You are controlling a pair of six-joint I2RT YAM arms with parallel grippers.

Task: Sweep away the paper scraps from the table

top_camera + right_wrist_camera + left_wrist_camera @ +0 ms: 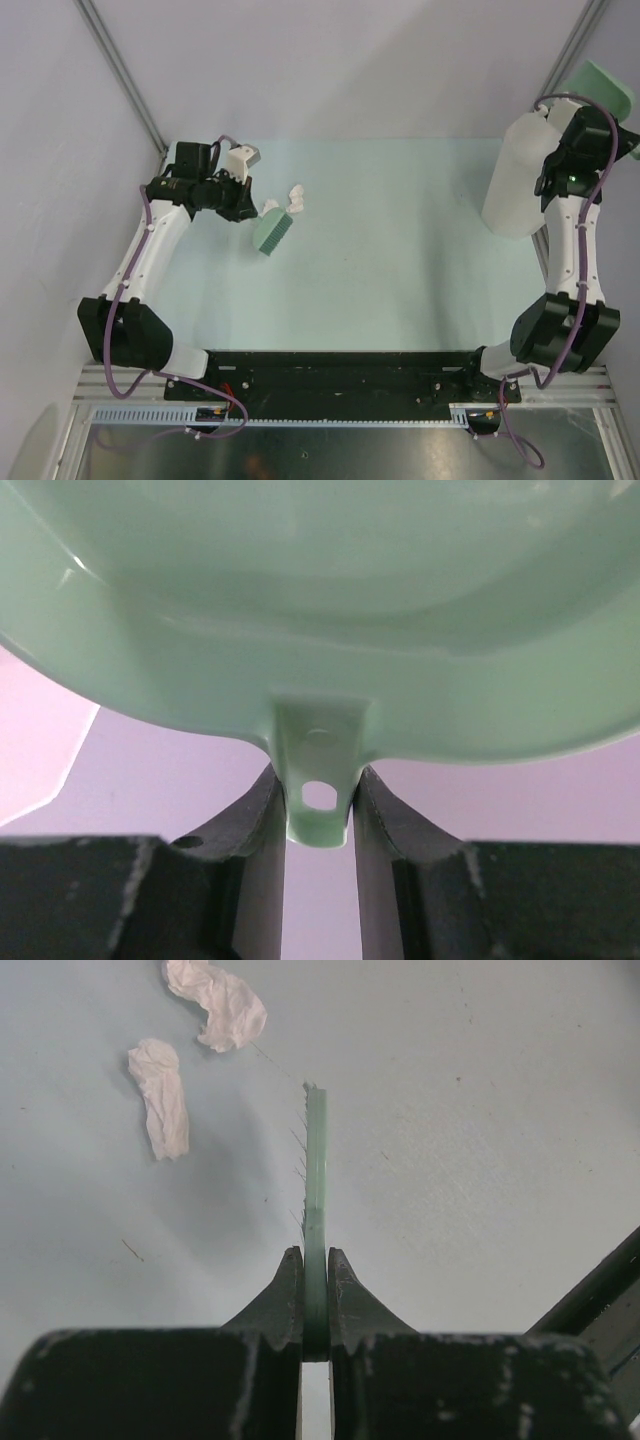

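Observation:
Two white crumpled paper scraps (222,1000) (162,1095) lie on the pale green table (480,1110), ahead and left of a thin green brush (316,1180). My left gripper (316,1255) is shut on that brush's handle. From above, the brush (271,232) is held up near the far left of the table (400,270), with the paper scraps (296,198) just beyond it. My right gripper (320,780) is shut on the tab handle of a green dustpan (330,600), which it holds raised. From above, the dustpan (600,85) is beside the far right wall.
A tall white faceted bin (520,175) stands at the far right of the table, next to the right arm. Grey walls close in the back and sides. A black rail (340,372) runs along the near edge between the arm bases.

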